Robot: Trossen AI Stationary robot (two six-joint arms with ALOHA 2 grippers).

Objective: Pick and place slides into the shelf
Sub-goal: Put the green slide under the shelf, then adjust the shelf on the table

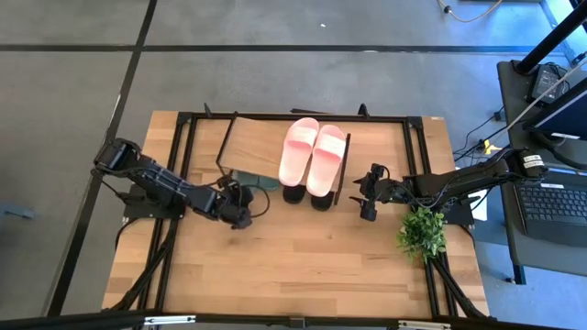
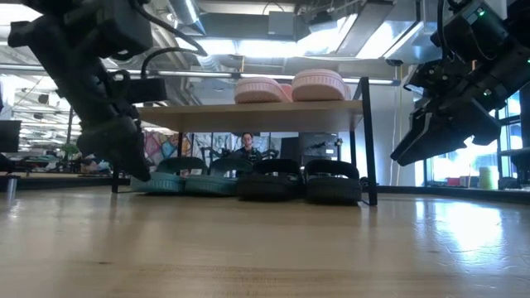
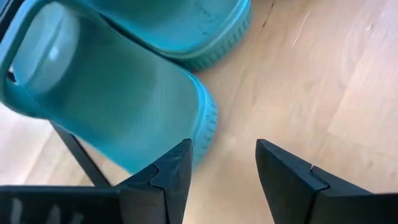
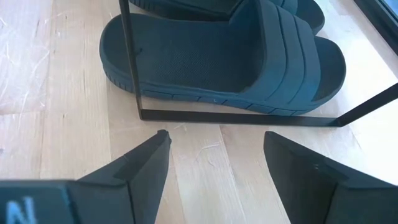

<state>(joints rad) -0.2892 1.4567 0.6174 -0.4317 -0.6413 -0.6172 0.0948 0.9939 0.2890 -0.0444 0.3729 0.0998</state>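
The shelf (image 1: 252,142) stands at the table's far middle, and the pink slides (image 1: 312,151) lie on its top board (image 2: 248,106). Under the board, the green slides (image 2: 186,178) rest on the table at the left and the black slides (image 2: 302,180) at the right. My left gripper (image 3: 224,149) is open just off the heel end of a green slide (image 3: 112,93), one finger close beside it. My right gripper (image 4: 214,140) hangs open over bare table, near the shelf's wire side frame (image 4: 236,118), with a black slide (image 4: 230,56) behind that frame.
A small green potted plant (image 1: 422,234) stands on the table to the right of my right gripper (image 1: 365,192). A laptop (image 1: 550,202) sits on a stand beyond the table's right edge. Bare wooden tabletop (image 1: 303,266) stretches along the near side.
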